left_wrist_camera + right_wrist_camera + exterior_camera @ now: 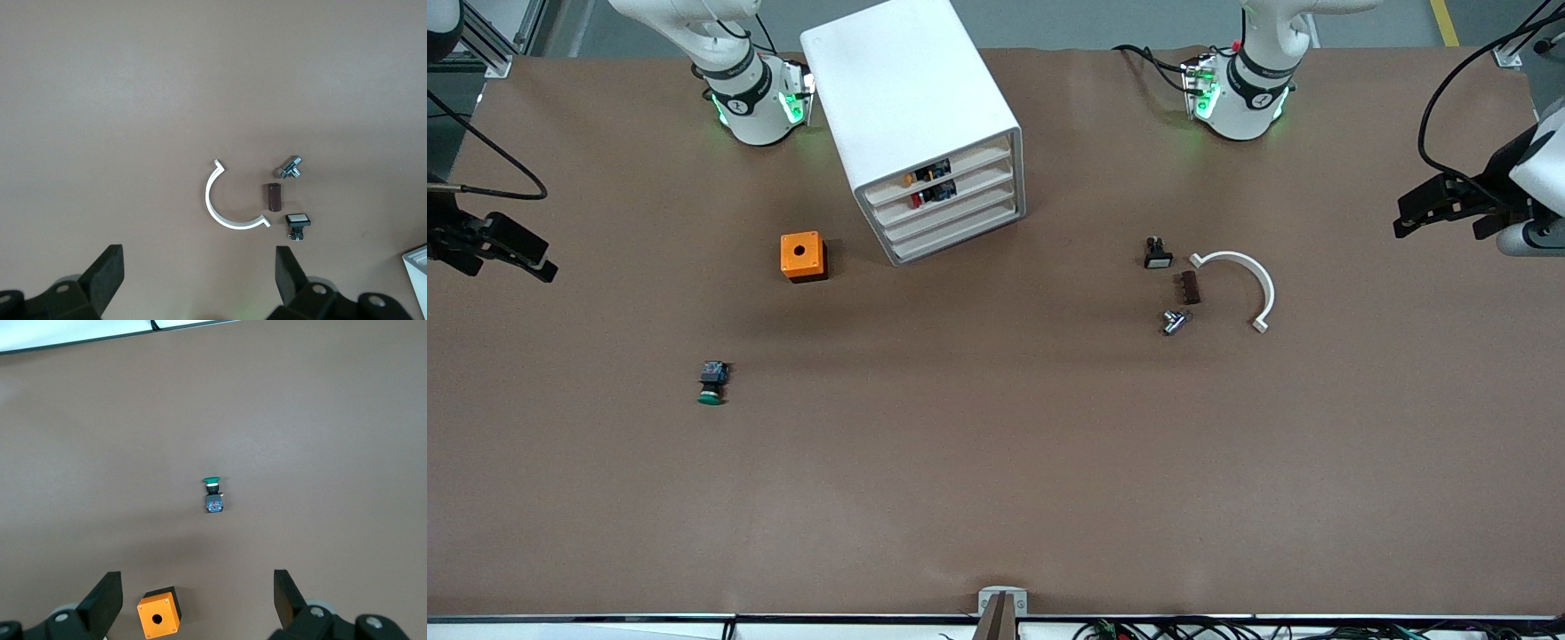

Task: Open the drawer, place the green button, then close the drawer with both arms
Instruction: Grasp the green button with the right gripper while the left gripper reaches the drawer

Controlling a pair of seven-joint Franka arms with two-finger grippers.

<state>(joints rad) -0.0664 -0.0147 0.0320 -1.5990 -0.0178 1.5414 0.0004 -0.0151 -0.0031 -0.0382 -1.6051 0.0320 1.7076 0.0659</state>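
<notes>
Both arms wait, drawn back to the table's ends; the left gripper [1405,222] hangs high over the left arm's end, fingers [107,275] spread wide and empty; the right gripper [541,265] hangs over the right arm's end, fingers [103,597] likewise parted. The cabinet [911,116] stands between the bases, its drawer [950,212] pushed in; the button [712,383] lies on its side, nearer the front camera than the cabinet, toward the right arm's end.

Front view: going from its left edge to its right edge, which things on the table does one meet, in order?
Green button → orange cube → white cabinet → small black part with a white face → white curved piece.
</notes>
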